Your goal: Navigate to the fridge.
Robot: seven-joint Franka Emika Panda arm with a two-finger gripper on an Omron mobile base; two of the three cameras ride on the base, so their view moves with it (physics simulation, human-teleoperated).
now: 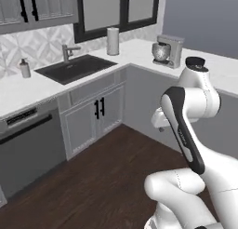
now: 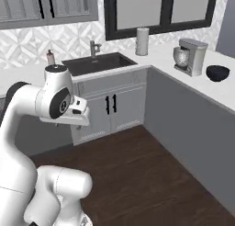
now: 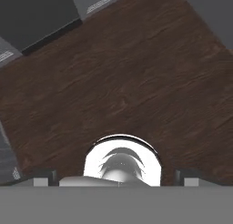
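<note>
— Where does the fridge stand?
— I cannot tell. A flat dark grey surface (image 1: 200, 18) rises behind the far right stretch of the counter (image 1: 223, 70); whether that is its front, I cannot say.

White glossy arm (image 1: 186, 130) w/ rounded links, dark joint bands, black cap.

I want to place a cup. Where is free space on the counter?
Free: the counter left of the sink, past the soap bottle; also between paper towel roll and stand mixer. Crowded: mixer beside black bowl.
</note>
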